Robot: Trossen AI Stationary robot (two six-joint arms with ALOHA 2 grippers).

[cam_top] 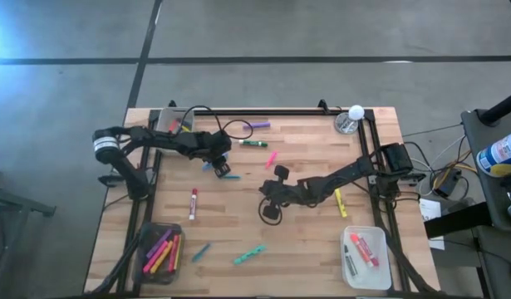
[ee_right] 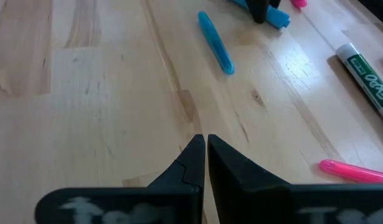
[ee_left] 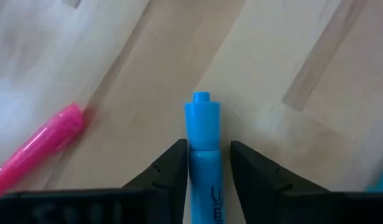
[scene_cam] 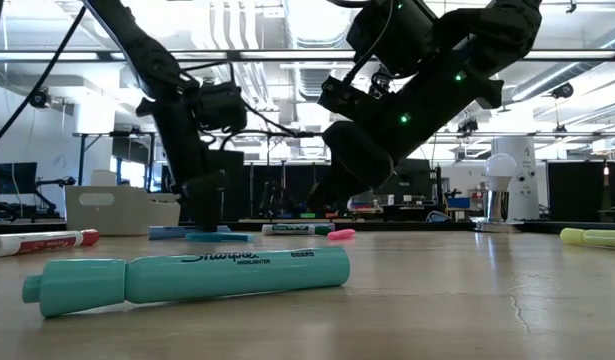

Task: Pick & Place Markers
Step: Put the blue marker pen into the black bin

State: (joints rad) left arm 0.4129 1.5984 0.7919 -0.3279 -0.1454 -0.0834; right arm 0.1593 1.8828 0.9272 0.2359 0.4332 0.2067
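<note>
High view shows the job partly done: the dark bin [cam_top: 159, 252] at the near-left corner of the table [cam_top: 238, 224] holds a bunch of pink, yellow and orange markers, and the clear bin [cam_top: 365, 256] at the near-right corner holds a red one and a dark-capped one. Left loose on the table, going by the dark bin: a white-bodied red marker [cam_top: 193, 203] just past it, two teal ones [cam_top: 249, 254] to its right, a yellow marker [cam_top: 340, 202] nearer the clear bin, and a pink marker [cam_top: 272, 158], green marker [cam_top: 253, 143] and purple marker [cam_top: 259, 125] toward the far edge. So well over half a dozen still to go, I'd judge.

Left gripper [ee_left: 207, 158] is down on the wood with its fingers straddling a blue marker [ee_left: 201, 124], close either side; can't tell if it's clamped or loose. Right gripper [ee_right: 205, 149] hovers mid-table, fingers pinched together, holding nothing.

Surface is pale butcher-block wood with a black frame. Beyond the table in the low view: lab room, ceiling pipes, monitors, a white bulb [scene_cam: 501, 168].
</note>
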